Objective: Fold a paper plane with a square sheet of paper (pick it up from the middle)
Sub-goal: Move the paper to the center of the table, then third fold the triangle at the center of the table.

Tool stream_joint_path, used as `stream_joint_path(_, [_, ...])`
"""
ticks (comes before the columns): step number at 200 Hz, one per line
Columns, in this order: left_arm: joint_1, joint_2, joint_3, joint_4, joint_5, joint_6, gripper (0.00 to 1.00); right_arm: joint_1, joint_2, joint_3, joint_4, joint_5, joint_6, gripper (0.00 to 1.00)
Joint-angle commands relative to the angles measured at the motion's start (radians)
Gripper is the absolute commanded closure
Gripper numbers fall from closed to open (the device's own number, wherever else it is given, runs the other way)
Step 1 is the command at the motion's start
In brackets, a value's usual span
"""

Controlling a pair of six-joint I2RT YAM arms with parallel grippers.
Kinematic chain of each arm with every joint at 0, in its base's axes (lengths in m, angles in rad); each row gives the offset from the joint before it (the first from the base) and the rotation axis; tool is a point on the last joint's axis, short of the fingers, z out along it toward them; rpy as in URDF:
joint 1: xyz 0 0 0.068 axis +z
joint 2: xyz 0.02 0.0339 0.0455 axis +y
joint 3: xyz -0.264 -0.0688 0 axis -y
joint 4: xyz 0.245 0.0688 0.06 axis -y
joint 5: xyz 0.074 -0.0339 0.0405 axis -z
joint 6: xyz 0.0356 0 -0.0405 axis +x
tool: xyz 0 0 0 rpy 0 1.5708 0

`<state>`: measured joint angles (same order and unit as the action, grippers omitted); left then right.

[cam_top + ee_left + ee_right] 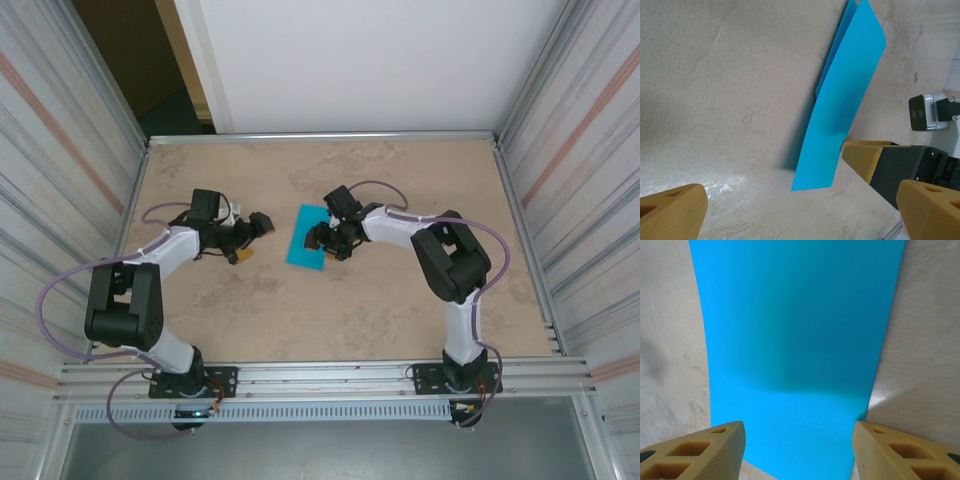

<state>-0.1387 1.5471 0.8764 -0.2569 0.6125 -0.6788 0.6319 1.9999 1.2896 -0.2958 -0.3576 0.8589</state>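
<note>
The turquoise-blue sheet of paper [304, 239] lies mid-table as a narrow rectangle. In the left wrist view the paper [845, 95] shows two layers, and its upper layer bows up off the table and casts a shadow. My right gripper [323, 240] is at the paper's right edge. It is open, and in the right wrist view its fingertips [720, 445] straddle the near end of the sheet [795, 340] without pinching it. My left gripper [253, 240] stands open a short way left of the paper, holding nothing. The gap between its fingers [802, 202] faces the sheet.
The tan tabletop [400, 310] is walled by metal rails and corrugated side panels. The right gripper's tan finger [866, 156] and its wrist camera [927, 112] sit just beyond the paper in the left wrist view. Both arms' cables loop outward near their elbows.
</note>
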Motion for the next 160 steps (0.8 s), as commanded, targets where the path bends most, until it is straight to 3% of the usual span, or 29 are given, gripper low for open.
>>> stream_joint_path(1, [-0.009, 0.005, -0.003, 0.013, 0.041, -0.011, 0.03, -0.025, -0.034, -0.046, -0.107, 0.025, -0.086, 0.43])
stream_joint_path(67, [-0.109, 0.053, 0.012, 0.05, 0.096, -0.018, 0.05, -0.082, -0.163, -0.082, -0.257, 0.035, -0.322, 0.48])
stream_joint_path(117, [-0.228, 0.13, 0.045, 0.094, 0.115, -0.061, 0.16, -0.088, -0.196, -0.138, -0.038, -0.03, -0.139, 0.53])
stream_joint_path(160, [-0.277, 0.195, 0.055, 0.145, 0.143, -0.109, 0.31, -0.103, -0.142, -0.162, 0.008, -0.029, -0.081, 0.58])
